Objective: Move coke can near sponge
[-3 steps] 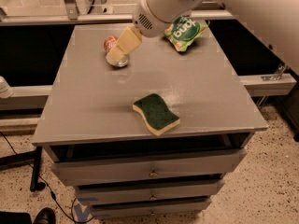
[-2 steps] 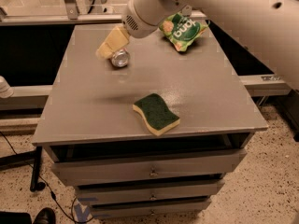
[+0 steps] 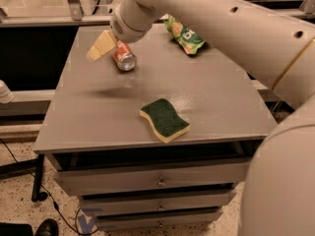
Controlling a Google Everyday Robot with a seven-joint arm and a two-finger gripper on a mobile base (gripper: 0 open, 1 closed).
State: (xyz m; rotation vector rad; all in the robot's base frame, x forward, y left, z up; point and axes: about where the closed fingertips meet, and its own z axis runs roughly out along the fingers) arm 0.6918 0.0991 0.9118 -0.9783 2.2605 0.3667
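Observation:
The coke can (image 3: pixel 123 57) lies on its side at the back left of the grey table (image 3: pixel 98 117), silver end facing the front. My gripper (image 3: pixel 101 45) is just left of the can and well above the table, right beside the can. The sponge (image 3: pixel 164 119), dark green on top with a yellow layer beneath, lies near the table's front edge, well apart from the can and to its front right.
A green snack bag (image 3: pixel 185 35) lies at the back of the table, right of the can. My arm (image 3: pixel 211 23) reaches in from the right over the table's back. Drawers (image 3: pixel 157 181) sit under the table top.
My gripper has moved left, from over the can to its left side. The can now shows in full and lies in about the same place. The sponge has not moved.

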